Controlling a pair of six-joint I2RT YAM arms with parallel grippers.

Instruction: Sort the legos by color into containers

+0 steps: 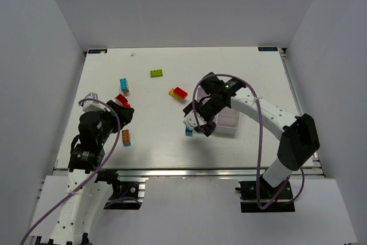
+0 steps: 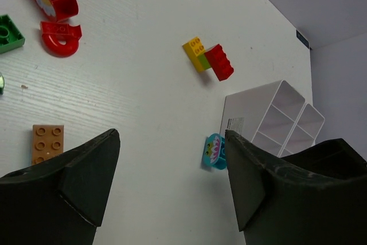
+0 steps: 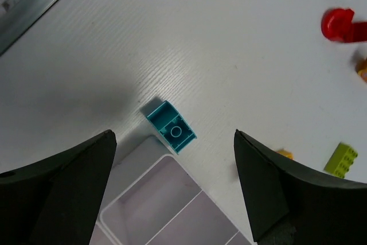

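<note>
The white bin block stands right of centre; its bins look empty in the right wrist view. A cyan brick lies on its side against the block's left corner. My right gripper hovers over that brick and corner, open and empty. My left gripper is open and empty at the left. An orange brick lies just below it. Red curved pieces lie just above it.
A joined yellow and red brick lies mid-table. A lime brick and a cyan brick with orange lie farther back. A green brick sits beside the red pieces. White walls enclose the table on three sides.
</note>
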